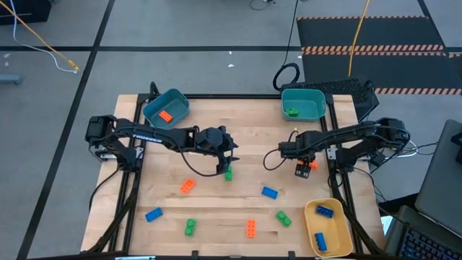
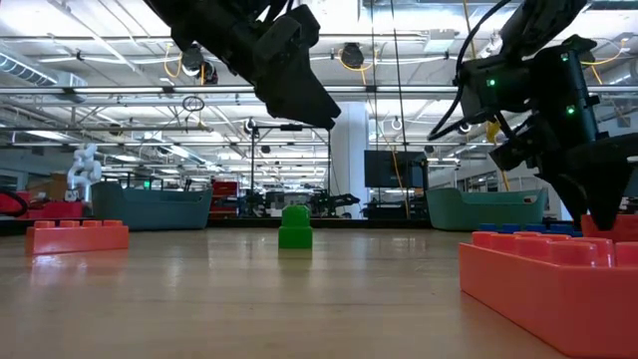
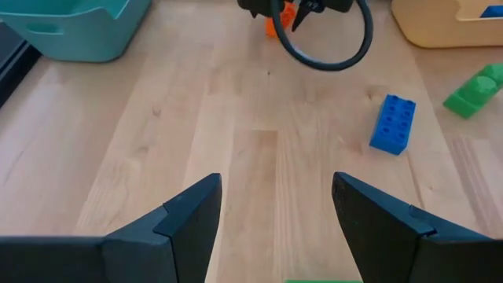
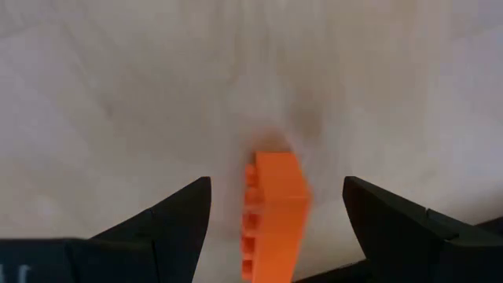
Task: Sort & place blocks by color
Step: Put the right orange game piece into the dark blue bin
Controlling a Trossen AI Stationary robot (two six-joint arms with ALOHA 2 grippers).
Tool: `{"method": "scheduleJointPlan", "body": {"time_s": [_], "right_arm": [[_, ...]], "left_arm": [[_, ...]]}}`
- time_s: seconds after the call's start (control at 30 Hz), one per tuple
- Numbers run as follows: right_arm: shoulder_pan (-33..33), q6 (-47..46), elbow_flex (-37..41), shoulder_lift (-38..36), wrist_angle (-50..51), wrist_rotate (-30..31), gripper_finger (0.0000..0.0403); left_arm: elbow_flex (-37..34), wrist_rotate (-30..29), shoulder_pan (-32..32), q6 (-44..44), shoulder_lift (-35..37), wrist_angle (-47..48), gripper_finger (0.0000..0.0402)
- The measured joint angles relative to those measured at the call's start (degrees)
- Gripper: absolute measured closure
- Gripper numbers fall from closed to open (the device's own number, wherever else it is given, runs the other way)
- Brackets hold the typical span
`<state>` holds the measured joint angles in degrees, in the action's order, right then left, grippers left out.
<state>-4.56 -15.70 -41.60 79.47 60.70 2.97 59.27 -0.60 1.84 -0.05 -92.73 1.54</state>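
While the left tool [image 1: 227,163] is hanging open above a green block [image 1: 229,174], the right tool [image 4: 275,206] is straddling an orange block [image 4: 275,212], fingers wide, gripping nothing.

Both arms are dark, nearly black, built of slim tubular links with bulkier joint housings. The left arm [image 1: 155,136] carries pale lettering along its link; the right arm [image 1: 354,136] shows small green indicator lights in the low view. A black cable loops beside each wrist. Each end effector, left [image 3: 275,228] and right [image 4: 277,228], ends in two flat, wedge-shaped matte black fingers [image 3: 185,224].
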Motion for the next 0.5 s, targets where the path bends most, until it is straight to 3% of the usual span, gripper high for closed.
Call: {"method": "scheduleJointPlan", "body": {"time_s": [0.5], "right_arm": [[0.0,-8.7,1.7,0.3,4.8,-0.1,0.0122]], "left_arm": [[0.0,0.0,-1.0,0.2,0.0,0.0,0.0156]]}}
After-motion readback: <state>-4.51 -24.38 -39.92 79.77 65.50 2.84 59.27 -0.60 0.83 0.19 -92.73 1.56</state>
